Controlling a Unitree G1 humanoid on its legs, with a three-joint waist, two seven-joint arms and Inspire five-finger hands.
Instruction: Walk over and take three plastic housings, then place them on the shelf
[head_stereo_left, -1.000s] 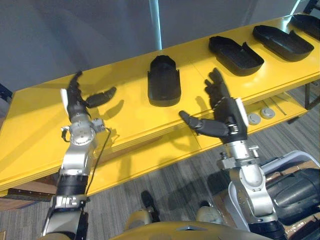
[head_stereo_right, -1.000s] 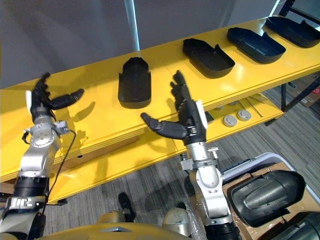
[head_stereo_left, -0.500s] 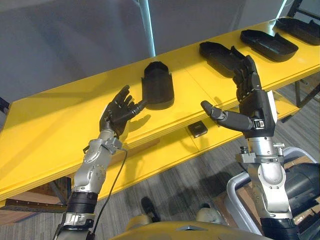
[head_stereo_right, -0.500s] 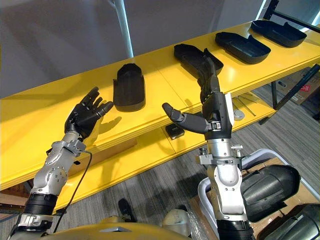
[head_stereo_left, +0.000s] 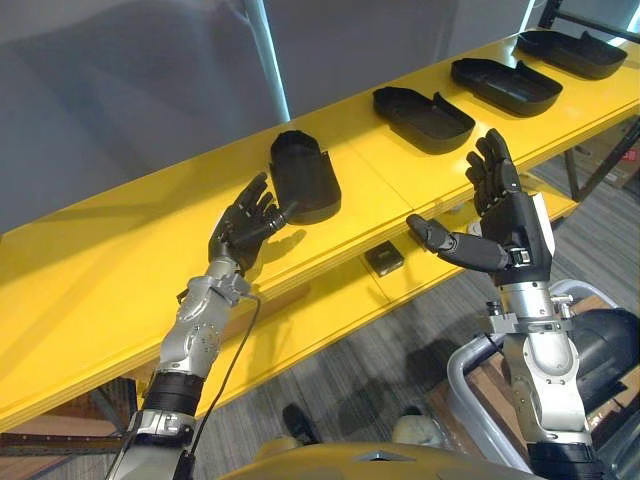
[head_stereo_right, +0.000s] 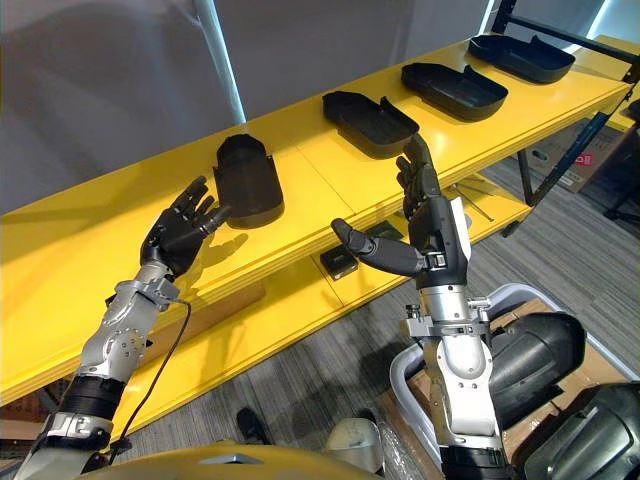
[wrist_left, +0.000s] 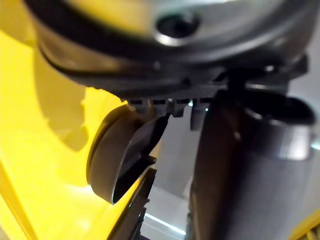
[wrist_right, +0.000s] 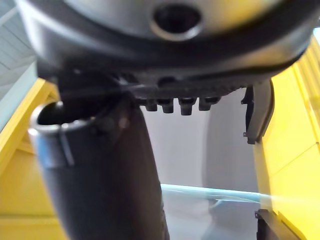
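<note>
4 black plastic housings lie in a row on the yellow shelf. The left robot hand is open, just beside the nearest housing. The right robot hand is open and empty. The housing looks light, hard and smooth, so its thin rim is a good place to grab.

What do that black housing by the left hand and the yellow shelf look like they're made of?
Housing: probably moulded plastic, matte black, with thin curved walls and a faint sheen. Shelf: smooth hard panel, glossy yellow coating that mirrors light; core unclear.
</note>
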